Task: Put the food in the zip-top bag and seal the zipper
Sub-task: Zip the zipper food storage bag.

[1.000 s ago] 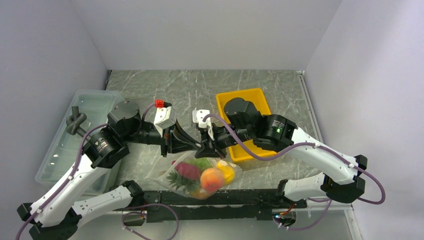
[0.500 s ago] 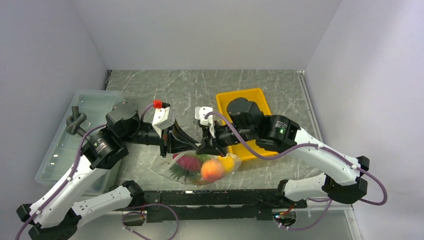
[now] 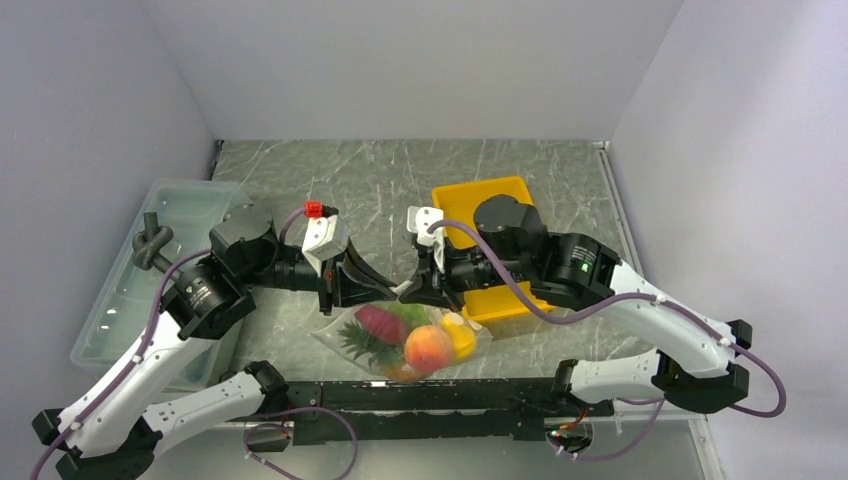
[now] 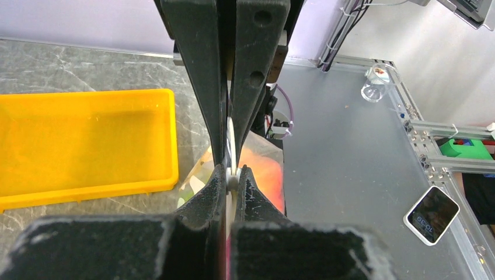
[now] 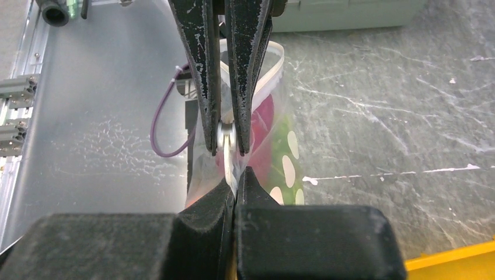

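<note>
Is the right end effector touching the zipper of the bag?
Touching. In the right wrist view the right end effector is shut on the zipper, and the whitish strip is pinched between its fingers with no gap.

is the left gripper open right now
No, the left gripper is pinched shut on the zipper of the zip-top bag.

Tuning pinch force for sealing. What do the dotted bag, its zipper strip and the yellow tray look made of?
Zip-top bag: thin clear plastic film, glossy; it crinkles and the food shows through.
Zipper: thicker whitish plastic, semi-opaque, holding a smooth curve; likely a moulded press strip.
Yellow tray: rigid opaque plastic with a smooth, slight sheen, a moulded rim and rounded corners.
</note>
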